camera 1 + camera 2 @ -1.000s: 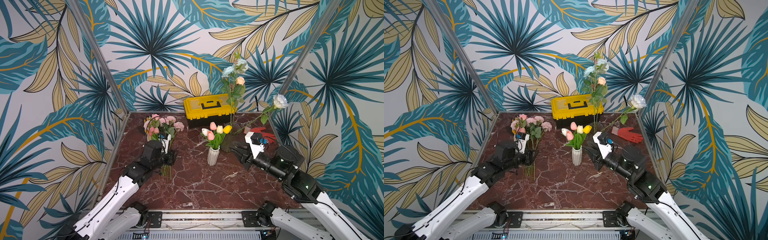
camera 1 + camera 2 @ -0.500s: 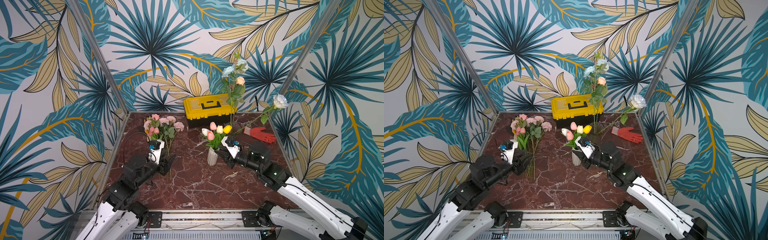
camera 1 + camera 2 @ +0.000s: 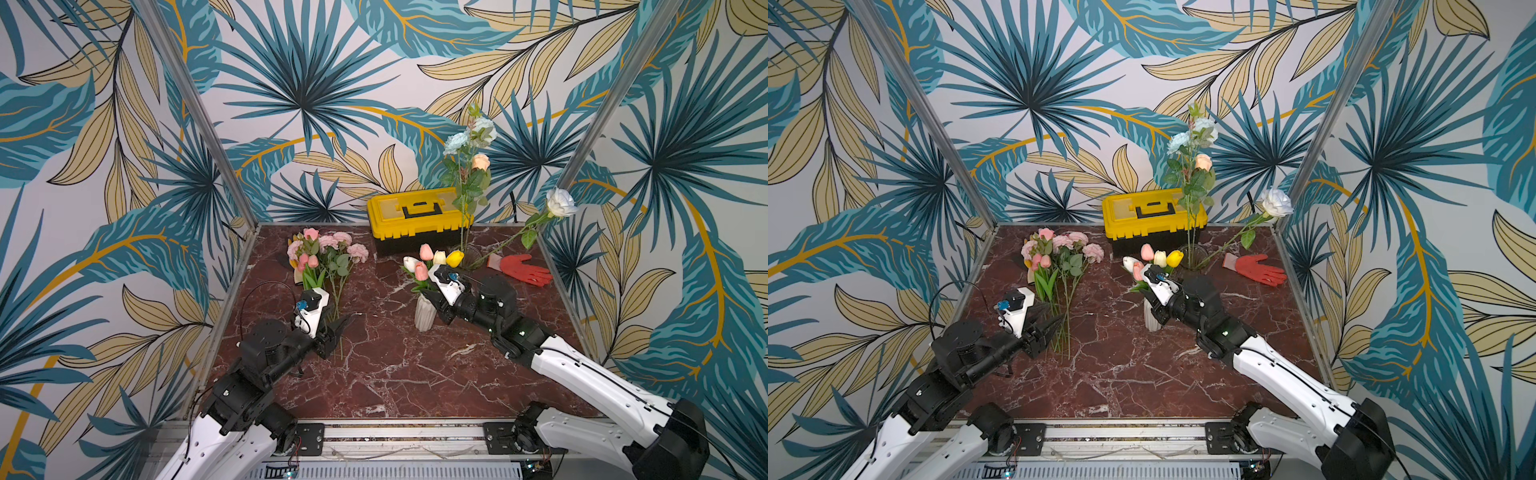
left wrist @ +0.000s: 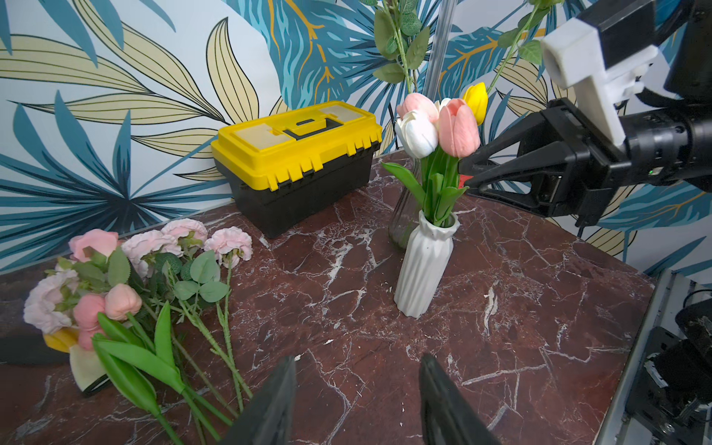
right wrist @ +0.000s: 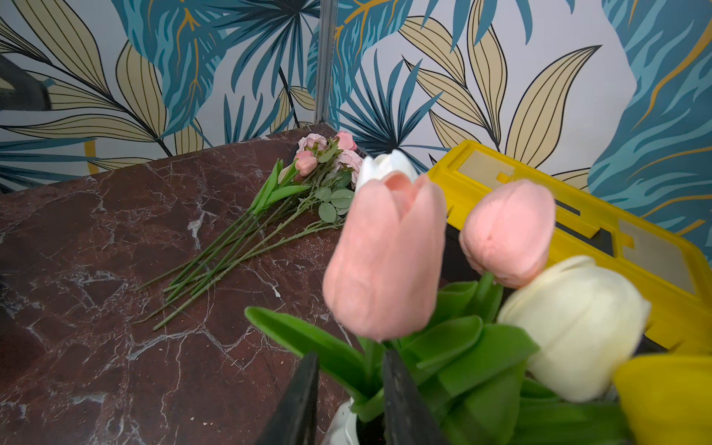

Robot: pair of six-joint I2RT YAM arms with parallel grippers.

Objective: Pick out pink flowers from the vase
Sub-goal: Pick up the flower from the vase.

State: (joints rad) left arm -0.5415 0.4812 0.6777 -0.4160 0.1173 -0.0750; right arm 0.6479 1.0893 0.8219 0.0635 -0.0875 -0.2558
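Jaws of my right claw [image 5: 350, 356] stand narrow on either side of the green stems just under a pink tulip [image 5: 385, 254], at the mouth of the white vase [image 4: 424, 262]; whether they pinch a stem I cannot tell. A second pink tulip [image 5: 508, 231] stands in the same vase. My left claw [image 4: 357, 360] hangs wide, holding nothing, over the bench [image 3: 395, 374] by the stem ends of the pink flowers [image 3: 328, 253] lying flat toward the far left corner.
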